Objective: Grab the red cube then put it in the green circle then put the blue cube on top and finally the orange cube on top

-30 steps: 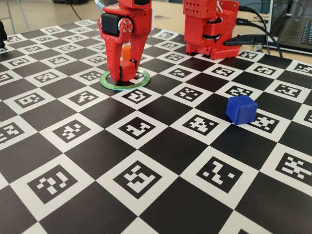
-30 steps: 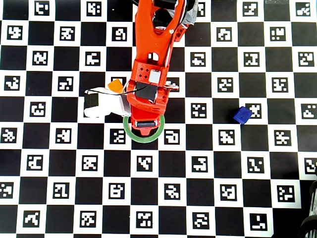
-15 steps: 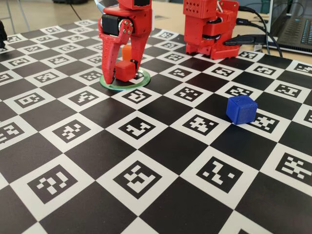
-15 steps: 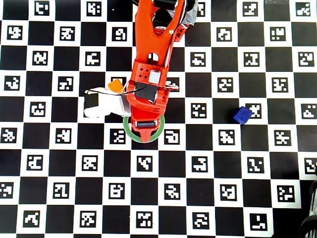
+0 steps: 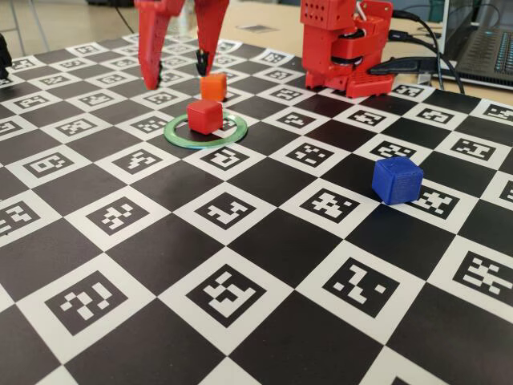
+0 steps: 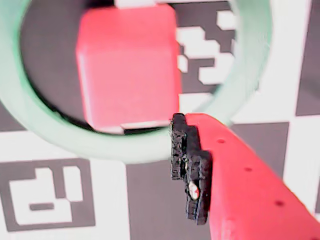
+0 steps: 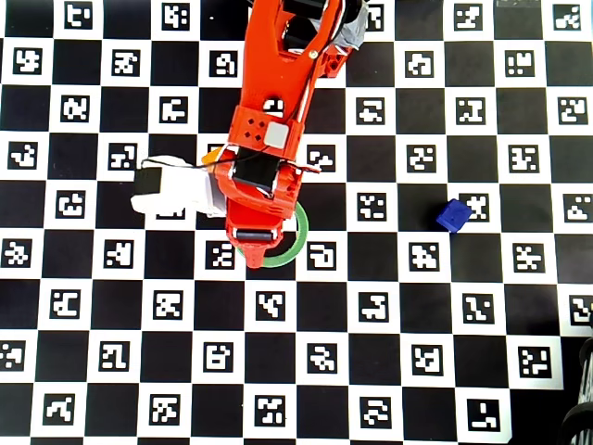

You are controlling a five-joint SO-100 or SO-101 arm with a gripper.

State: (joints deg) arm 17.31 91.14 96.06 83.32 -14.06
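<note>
The red cube (image 5: 204,116) sits on the board inside the green circle (image 5: 180,139). In the wrist view the red cube (image 6: 127,65) fills the top, ringed by the green circle (image 6: 100,147). My gripper (image 5: 176,70) hangs above and just behind the ring, open and empty, with its jaws wide apart. One black pad (image 6: 189,167) shows in the wrist view. The orange cube (image 5: 213,86) rests just behind the ring, under the gripper. The blue cube (image 5: 397,179) lies well off to the right, also in the overhead view (image 7: 453,215). In the overhead view the arm hides the red cube, and only part of the green circle (image 7: 298,243) shows.
The arm's red base (image 5: 345,44) stands at the back right of the checkered marker board. A laptop (image 5: 489,48) and cables lie beyond the board's far right edge.
</note>
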